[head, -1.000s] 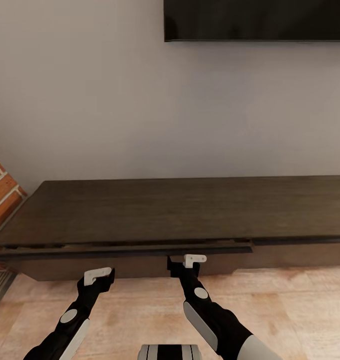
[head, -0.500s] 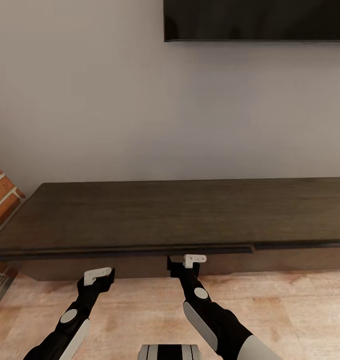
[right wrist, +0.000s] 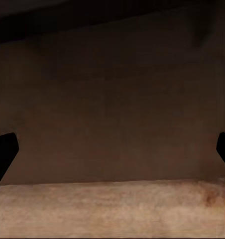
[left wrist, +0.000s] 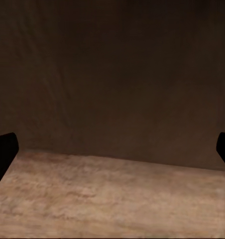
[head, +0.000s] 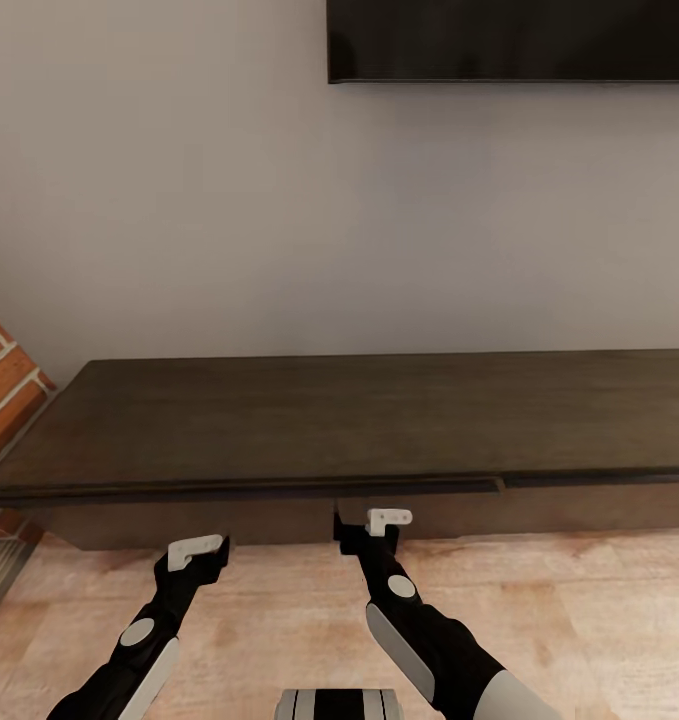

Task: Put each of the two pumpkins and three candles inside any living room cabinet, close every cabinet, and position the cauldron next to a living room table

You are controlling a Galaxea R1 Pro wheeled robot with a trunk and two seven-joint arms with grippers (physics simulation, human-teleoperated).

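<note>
Dark wood cabinet (head: 379,425) at 12 o'clock looking closed, left gripper (head: 201,556) and right gripper (head: 371,530) wide, empty; cauldron placement unconfirmed.

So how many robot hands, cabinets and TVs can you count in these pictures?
Robot grippers: 2, the left gripper and the right gripper
Dark brown cabinets: 1, the cabinet
Black wall screens: 1, the screen
Total: 4

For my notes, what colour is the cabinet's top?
Dark brown wood grain; the cabinet shows best in the head view.
</note>
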